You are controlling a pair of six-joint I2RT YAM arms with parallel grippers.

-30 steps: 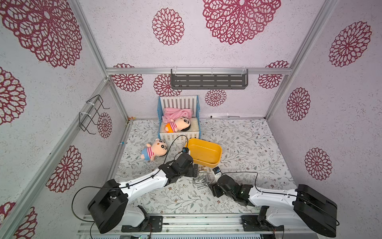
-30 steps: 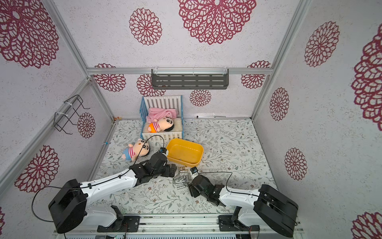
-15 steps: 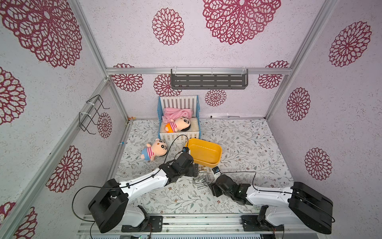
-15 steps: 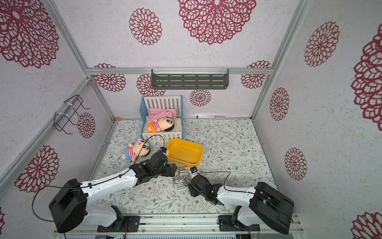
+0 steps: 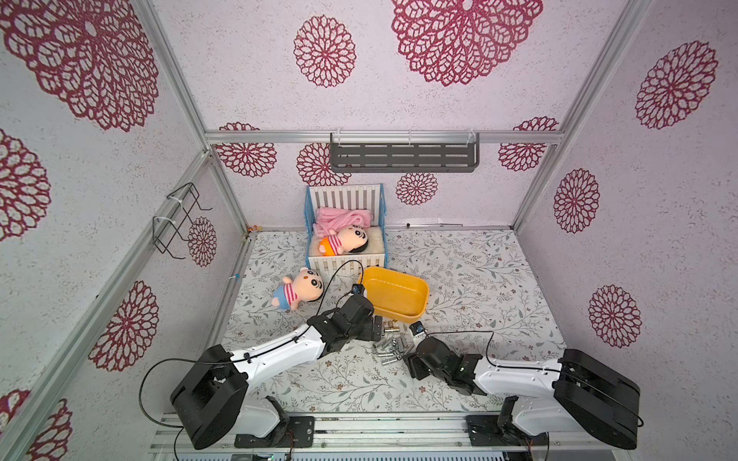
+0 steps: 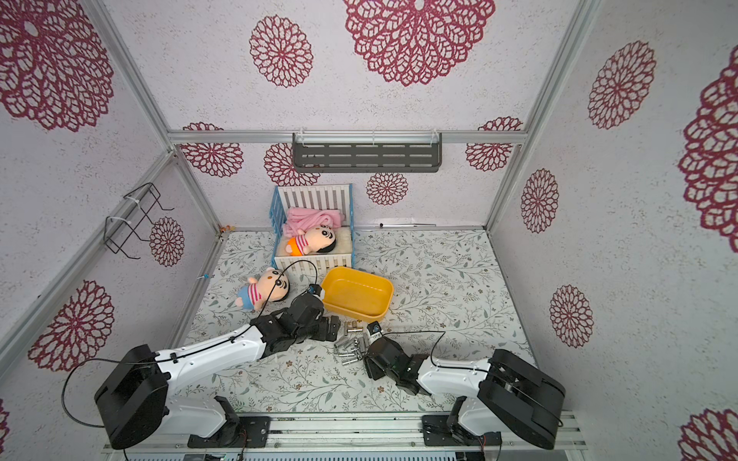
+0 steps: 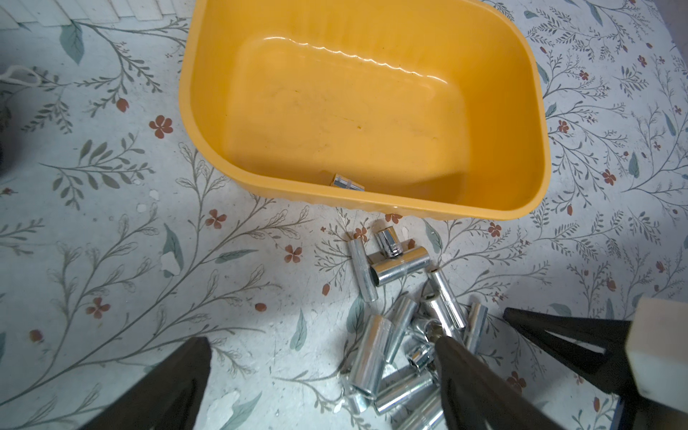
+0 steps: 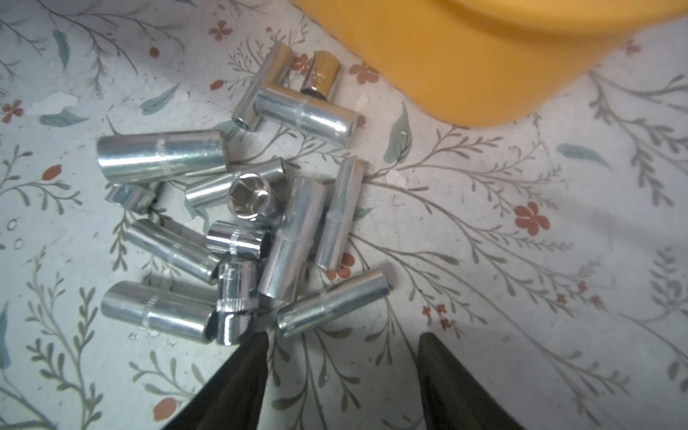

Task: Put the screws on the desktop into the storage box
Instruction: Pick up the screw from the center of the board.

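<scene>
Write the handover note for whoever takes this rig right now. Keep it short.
Left gripper: open, empty, pointed at the heap and the box.
Right gripper: open, empty, fingers at the heap's edge.
Storage box: stands on the desktop, with one screw inside against its near wall.
Screws: about a dozen heaped on the desktop just outside that wall, between the two grippers.
Done: one screw in.
Left: the whole heap.

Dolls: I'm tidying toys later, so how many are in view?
2. One doll lies in the crib; the other doll lies on the desktop, in front of the crib. I see no others.
</scene>
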